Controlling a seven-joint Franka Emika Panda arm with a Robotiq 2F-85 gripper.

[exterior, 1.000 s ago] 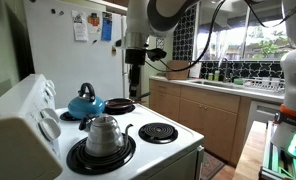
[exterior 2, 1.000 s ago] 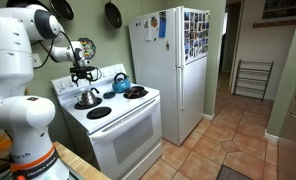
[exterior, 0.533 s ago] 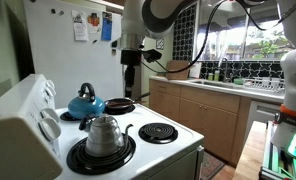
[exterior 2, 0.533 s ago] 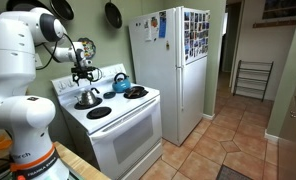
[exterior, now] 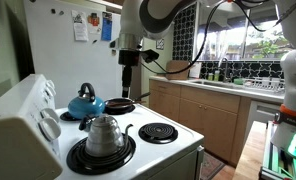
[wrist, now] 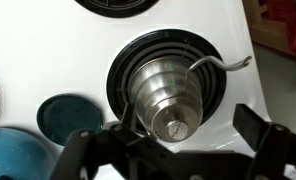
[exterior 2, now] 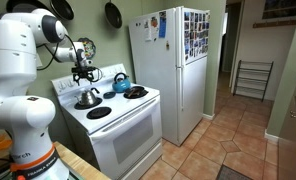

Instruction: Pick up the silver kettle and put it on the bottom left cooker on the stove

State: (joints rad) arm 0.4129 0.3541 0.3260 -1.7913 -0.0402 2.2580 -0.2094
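The silver kettle [exterior: 103, 134] [exterior 2: 88, 98] stands on the larger black coil burner [exterior: 80, 157] of the white stove [exterior: 184, 151] [exterior 2: 129, 130]. The smaller coil burner with a black rim [exterior: 158, 131] [exterior 2: 99, 112] next to it is bare. My gripper [exterior: 129, 90] [exterior 2: 85, 76] hangs open in the air above the kettle and touches nothing. In the wrist view the kettle [wrist: 168, 92] shows from above, its lid knob between my spread fingers [wrist: 183, 140].
A blue kettle [exterior: 85, 101] [exterior 2: 120, 81] [wrist: 13, 160] and a black pan [exterior: 119, 105] [exterior 2: 136, 92] sit on the other burners. The knob panel [exterior: 33, 115] rises behind the kettle. A white fridge [exterior 2: 173, 70] stands beside the stove.
My gripper has shifted slightly sideways above the stove. The kettle has not moved.
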